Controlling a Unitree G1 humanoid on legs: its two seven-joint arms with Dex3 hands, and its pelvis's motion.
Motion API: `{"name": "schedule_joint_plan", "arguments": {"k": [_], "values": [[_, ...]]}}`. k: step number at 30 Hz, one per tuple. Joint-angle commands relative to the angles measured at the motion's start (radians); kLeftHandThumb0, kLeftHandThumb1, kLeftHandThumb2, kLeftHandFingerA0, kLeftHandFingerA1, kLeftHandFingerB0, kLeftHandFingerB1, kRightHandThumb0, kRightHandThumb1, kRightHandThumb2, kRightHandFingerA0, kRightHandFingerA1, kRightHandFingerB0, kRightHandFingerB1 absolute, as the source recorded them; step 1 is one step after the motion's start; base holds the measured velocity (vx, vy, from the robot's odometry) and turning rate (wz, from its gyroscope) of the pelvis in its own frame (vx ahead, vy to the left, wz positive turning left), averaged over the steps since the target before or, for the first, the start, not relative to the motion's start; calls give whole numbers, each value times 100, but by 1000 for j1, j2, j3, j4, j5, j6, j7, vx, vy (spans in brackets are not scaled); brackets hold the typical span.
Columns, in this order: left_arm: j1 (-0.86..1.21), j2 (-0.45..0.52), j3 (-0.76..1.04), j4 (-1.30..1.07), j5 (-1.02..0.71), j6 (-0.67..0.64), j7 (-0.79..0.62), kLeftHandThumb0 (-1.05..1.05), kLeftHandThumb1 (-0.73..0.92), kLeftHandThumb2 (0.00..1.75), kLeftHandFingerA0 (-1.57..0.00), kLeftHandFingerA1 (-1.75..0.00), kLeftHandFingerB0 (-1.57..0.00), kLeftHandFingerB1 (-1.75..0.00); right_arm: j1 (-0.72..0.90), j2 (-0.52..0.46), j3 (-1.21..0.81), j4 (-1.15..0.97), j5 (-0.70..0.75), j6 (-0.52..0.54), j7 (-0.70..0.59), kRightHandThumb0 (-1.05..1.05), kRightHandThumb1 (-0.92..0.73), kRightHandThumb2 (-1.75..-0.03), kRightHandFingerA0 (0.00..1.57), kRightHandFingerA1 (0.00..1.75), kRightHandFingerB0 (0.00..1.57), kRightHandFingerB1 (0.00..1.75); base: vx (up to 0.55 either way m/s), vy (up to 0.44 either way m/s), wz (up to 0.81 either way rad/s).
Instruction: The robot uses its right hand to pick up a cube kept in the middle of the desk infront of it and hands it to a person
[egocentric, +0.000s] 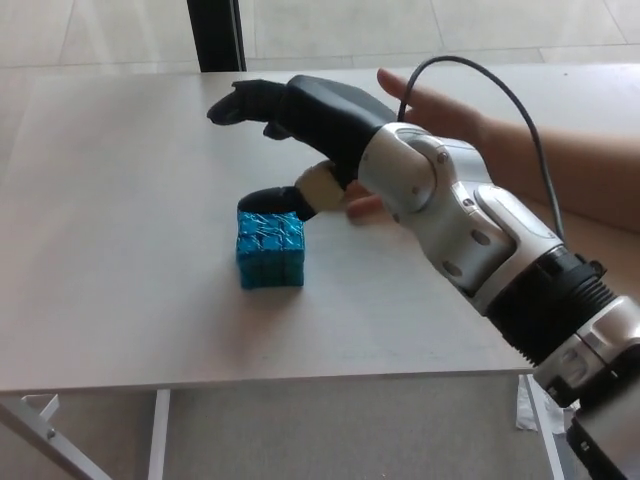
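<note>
Head view: hovered over the desk (120, 300) with right hand (300, 110) spread wide, fingers (235, 104) apart and holding nothing, thumb tip just at the cube's (270, 248) top edge. Sat mid-desk, at six o'clock from those fingers, no long axis. Waited open at three o'clock: a person's hand (430, 105).

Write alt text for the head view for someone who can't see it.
The robot's open right hand reaches over a blue cube on a white desk, thumb tip at the cube's top back edge, fingers spread above and behind it. A person's open hand rests palm-up on the desk behind the robot's arm.
</note>
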Motion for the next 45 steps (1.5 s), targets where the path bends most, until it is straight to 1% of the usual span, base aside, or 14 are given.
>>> {"name": "schedule_joint_plan", "arguments": {"k": [1, 5, 14, 16, 18, 19, 20, 23, 24, 29, 31, 33, 35, 45], "values": [[-4, -1, -18, -1, 15, 8, 13, -62, 59, 58, -62, -55, -43, -41, -6, 21, 8, 54, -46, 9, -11, -78, -61, -59, 22, 51, 28, 34, 0, 0, 0], [-8, 3, -31, -3, 19, 11, 11, -66, 47, 88, -60, -65, -37, -53, -6, 45, 32, 149, -68, 16, -10, -83, -63, -60, 17, 53, 24, 37, 0, 0, 0], [-13, 2, -43, -10, 27, 7, 6, -65, 60, 58, -60, -55, -42, -41, -24, 61, 60, 229, -99, 51, 64, -94, -55, -98, 3, 46, 8, 47, 0, 0, 0], [-22, 5, -37, -5, 17, 27, 11, -65, 45, 86, -53, -63, -34, -52, -31, 64, 64, 227, -101, 74, 94, -96, -67, -61, 4, 50, 11, 38, 0, 0, 0], [-24, 6, -58, -8, 38, 16, 16, -66, 59, 58, -61, -56, -42, -42, -39, 68, 79, 206, -109, 128, 151, -92, -54, -98, 5, 40, 10, 32, 0, 0, 0], [-25, 7, -57, -8, 35, 15, 12, -70, 45, 88, -58, -66, -35, -53, -36, 68, 84, 197, -115, 131, 153, -97, -50, -83, 5, 46, 9, 33, 0, 0, 0], [-25, 7, -58, -8, 32, 16, 8, -67, 59, 58, -62, -57, -43, -41, -29, 68, 91, 189, -122, 130, 147, -89, -50, -93, 7, 53, 6, 39, 0, 0, 0], [-23, 9, -86, -10, 55, 9, 14, -69, 46, 89, -60, -67, -36, -53, -7, 82, 110, 191, -145, 117, 96, -42, -20, -91, 6, 55, 0, 52, 0, 0, 0], [-18, 4, -86, -15, 49, 5, 10, -67, 61, 58, -62, -61, -45, -42, 11, 92, 105, 192, -142, 115, 68, -86, -47, -90, 17, 61, 6, 41, 0, 0, 0], [-28, 1, -89, -18, 45, 18, 22, -66, 60, 57, -64, -61, -45, -43, 43, 113, 89, 193, -147, 106, -1, -89, -49, -88, 27, 65, 8, 41, 0, 0, 0], [-28, 0, -92, -18, 47, 9, 12, -68, 60, 58, -64, -61, -45, -44, 66, 125, 81, 191, -150, 91, -53, -77, -56, -59, 42, 124, 12, 36, 0, 0, 0], [-26, 2, -97, -15, 49, 3, -1, -67, 62, 59, -58, -63, -43, -43, 99, 129, 82, 182, -180, 72, -171, -52, -60, -58, 81, 91, 30, 39, 0, 0, 0], [-25, 2, -99, -16, 50, 0, 4, -66, 48, 90, -60, -72, -40, -56, 122, 123, 103, 191, -229, 32, -316, -35, -64, -59, 93, 151, 44, 44, 0, 0, 0], [-9, 6, -119, -15, 66, -20, -2, -68, 65, 59, -64, -64, -46, -44, 169, 67, 143, 206, -309, -21, -575, -42, -54, -62, 97, 175, 90, 75, 0, 0, 0]]}}
